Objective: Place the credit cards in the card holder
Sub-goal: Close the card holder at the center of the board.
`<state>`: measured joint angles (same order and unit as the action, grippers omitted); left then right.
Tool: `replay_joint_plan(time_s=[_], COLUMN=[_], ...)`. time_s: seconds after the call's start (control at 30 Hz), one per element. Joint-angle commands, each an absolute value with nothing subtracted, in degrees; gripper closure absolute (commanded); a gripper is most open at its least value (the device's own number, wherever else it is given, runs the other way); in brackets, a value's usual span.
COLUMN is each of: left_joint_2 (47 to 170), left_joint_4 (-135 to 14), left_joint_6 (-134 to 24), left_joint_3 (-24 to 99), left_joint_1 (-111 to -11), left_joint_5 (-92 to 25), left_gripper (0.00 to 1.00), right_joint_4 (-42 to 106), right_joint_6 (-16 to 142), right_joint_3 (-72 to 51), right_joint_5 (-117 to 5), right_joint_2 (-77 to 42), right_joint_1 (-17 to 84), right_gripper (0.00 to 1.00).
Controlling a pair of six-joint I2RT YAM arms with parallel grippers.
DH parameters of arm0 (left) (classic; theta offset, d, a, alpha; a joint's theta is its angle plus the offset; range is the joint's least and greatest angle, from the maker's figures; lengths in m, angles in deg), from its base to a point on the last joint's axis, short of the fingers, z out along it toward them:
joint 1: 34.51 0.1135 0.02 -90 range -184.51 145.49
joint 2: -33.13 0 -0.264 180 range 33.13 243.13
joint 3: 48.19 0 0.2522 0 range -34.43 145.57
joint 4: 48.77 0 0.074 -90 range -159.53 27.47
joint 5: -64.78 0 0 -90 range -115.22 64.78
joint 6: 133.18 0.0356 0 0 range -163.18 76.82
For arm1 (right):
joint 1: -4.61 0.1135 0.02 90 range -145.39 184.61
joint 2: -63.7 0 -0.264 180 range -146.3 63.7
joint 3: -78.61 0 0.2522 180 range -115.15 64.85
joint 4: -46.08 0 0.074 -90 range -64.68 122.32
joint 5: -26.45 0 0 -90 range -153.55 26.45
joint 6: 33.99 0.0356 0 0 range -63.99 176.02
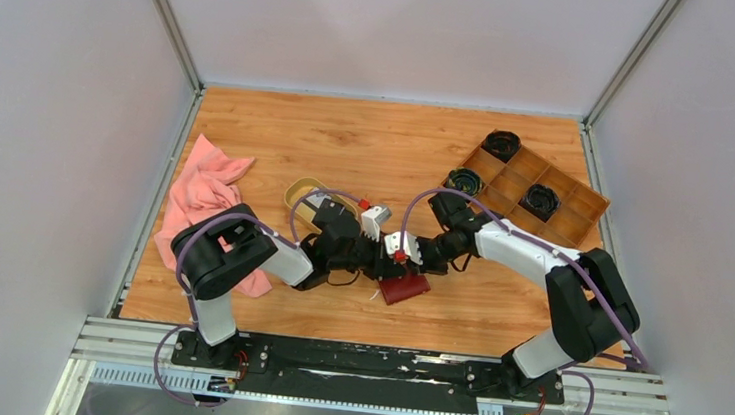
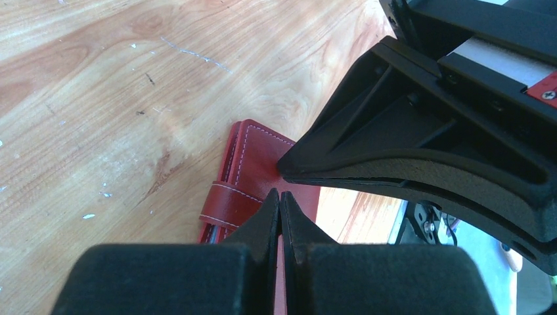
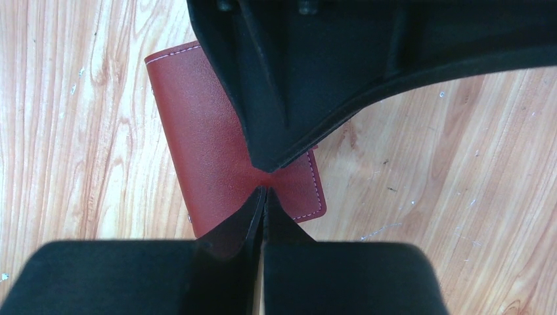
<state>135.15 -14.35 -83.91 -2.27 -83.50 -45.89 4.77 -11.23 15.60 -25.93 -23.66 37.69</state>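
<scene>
card holder (image 3: pixel 210 144): dark red leather, white stitching along the edges
counter (image 1: pixel 369 142): pale orange-brown wood grain, small white flecks
cloth (image 1: pixel 199 193): plain salmon pink
tray (image 1: pixel 573 221): mid-brown wood
round pieces (image 1: pixel 542 198): black, in some tray compartments
dish (image 1: pixel 292 189): tan-yellow
arms (image 1: pixel 511 245): black with white sections
cables (image 1: pixel 409 211): purple

Lab test cell: white walls (image 1: pixel 53 90), aluminium framing (image 1: pixel 166 14).

Wooden table (image 1: pixel 350 136): card holder (image 1: pixel 404 289), cloth (image 1: pixel 199 193), tray (image 1: pixel 571 225)
</scene>
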Motion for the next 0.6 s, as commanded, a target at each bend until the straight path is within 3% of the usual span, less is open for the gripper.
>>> replay_joint_plan(time_s=[0.0, 0.57], left_joint_2=[135.82, 137.12], left_joint_4=[-15.07, -13.29], left_joint_6=[-84.39, -85.64], left_joint_3=[-3.67, -6.41], left_joint_1=[-84.86, -85.92], left_joint_5=[-45.97, -43.4], left_gripper=[1.0, 1.0], right_joint_4=[4.54, 4.55], right_joint_6=[-11.29, -10.89], right_joint_3=[15.48, 15.3], right_joint_5=[-28.12, -28.55], right_joint_2=[-25.77, -26.09], right_joint_1=[39.07, 39.39], right_gripper=[1.0, 1.0])
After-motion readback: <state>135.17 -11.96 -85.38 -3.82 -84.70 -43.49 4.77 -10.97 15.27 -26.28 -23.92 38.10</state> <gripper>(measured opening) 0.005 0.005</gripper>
